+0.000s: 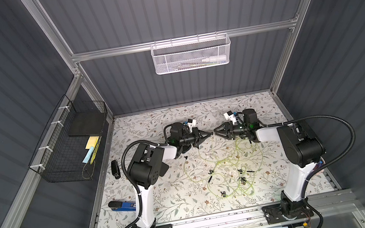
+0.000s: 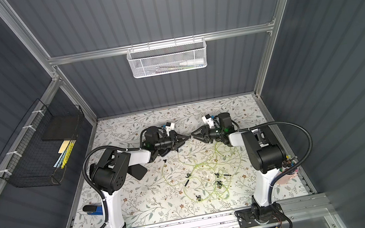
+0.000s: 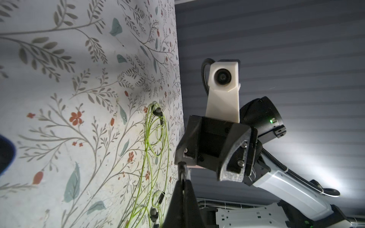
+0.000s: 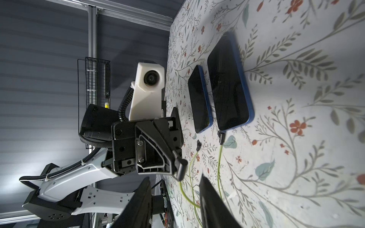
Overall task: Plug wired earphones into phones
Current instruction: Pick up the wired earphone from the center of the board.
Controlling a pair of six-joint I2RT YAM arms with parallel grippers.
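Both grippers meet tip to tip above the table's middle. My left gripper (image 1: 210, 134) is shut on a short black plug (image 4: 180, 167), and its yellow-green cord hangs down to the table. My right gripper (image 4: 174, 176) is open, its jaws standing either side of that plug. Most of the wired earphones (image 1: 225, 169) lie tangled on the floral table. Two phones (image 4: 199, 102) (image 4: 229, 83) in blue cases lie side by side, mostly under the left arm in both top views (image 2: 141, 172). One plug (image 4: 221, 136) sits at the larger phone's end. Another plug (image 4: 198, 145) lies loose by the smaller one.
A black wire basket (image 1: 67, 147) with a dark slab and sticky notes hangs on the left wall. A white mesh basket (image 1: 191, 53) hangs on the back wall. A small black device (image 1: 116, 169) and a blue-black object (image 1: 121, 206) lie at the table's left. A pink cup (image 2: 290, 172) stands behind the right arm.
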